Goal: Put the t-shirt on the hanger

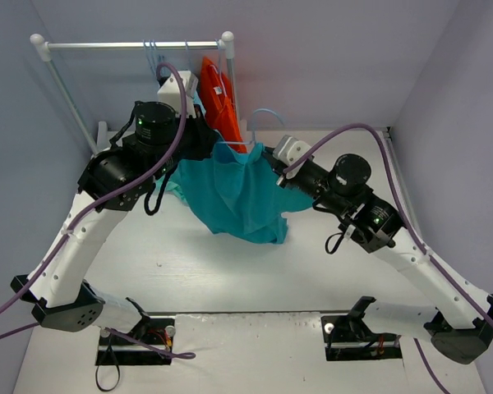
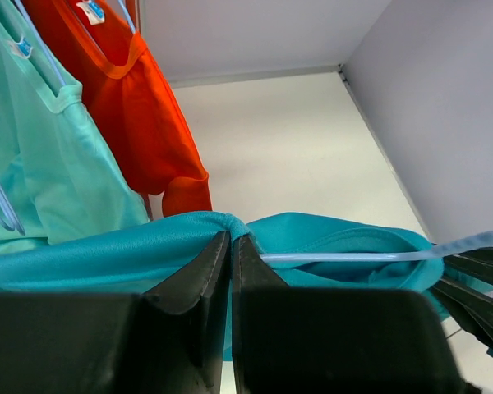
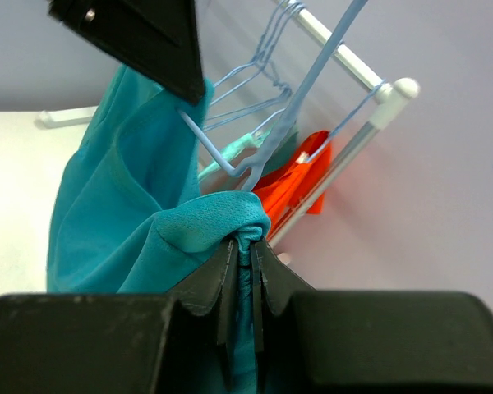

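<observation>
A: Left fingers (image 2: 204, 275) are pinching shut on a fold of the t-shirt (image 2: 107, 254); right fingers (image 3: 214, 283) are clamping its other bunched edge.
B: Wrist views are showing the hanger (image 3: 216, 146) bar threading the cloth; overhead, mostly hidden.
A: It's hanging just before the rack (image 1: 131, 45), bare counter (image 1: 230, 271) lying in front.
B: Its top edge is stretching roughly along the rack's rail, hem drooping.
</observation>
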You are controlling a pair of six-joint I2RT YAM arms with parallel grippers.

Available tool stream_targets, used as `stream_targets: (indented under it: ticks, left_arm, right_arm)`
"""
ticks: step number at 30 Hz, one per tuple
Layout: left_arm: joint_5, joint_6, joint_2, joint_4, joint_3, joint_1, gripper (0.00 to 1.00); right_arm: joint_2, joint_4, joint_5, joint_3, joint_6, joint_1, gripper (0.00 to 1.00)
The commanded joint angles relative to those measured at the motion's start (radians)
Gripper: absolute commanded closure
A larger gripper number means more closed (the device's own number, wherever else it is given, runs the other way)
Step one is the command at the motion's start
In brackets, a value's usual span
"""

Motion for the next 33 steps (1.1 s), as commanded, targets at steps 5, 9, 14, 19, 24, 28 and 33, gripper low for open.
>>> stream_targets:
  ticks: [5,9,14,19,24,28,33]
  left_arm:
    - [0.061,0.136,-0.062,0.041,-0.068,0.005,1.00]
    - [0.074,0.141,-0.070,0.043,-0.122,0.005,1.00]
    - [0.085,0.138,-0.065,0.045,-0.125,0.006,1.00]
    - [0.101,0.195,-0.056,0.045,-0.102,0.007,0.84]
    - [0.114,0.288,-0.072,0.044,-0.101,0.007,0.66]
    - [0.127,0.383,-0.093,0.041,-0.102,0.007,0.59]
    - [0.184,0.542,-0.139,0.034,-0.135,0.031,0.59]
  right_arm:
    - [-0.066,0.146,-0.050,-0.095,0.073,-0.007,1.00]
    - [-0.080,0.174,-0.059,-0.121,0.099,-0.007,1.00]
    - [-0.081,0.201,-0.069,-0.135,0.116,-0.010,1.00]
    - [-0.087,0.229,-0.070,-0.161,0.140,-0.009,1.00]
    - [-0.100,0.237,-0.059,-0.182,0.146,-0.016,1.00]
    - [-0.098,0.238,-0.065,-0.194,0.153,-0.024,1.00]
    - [-0.095,0.239,-0.092,-0.210,0.166,-0.041,1.00]
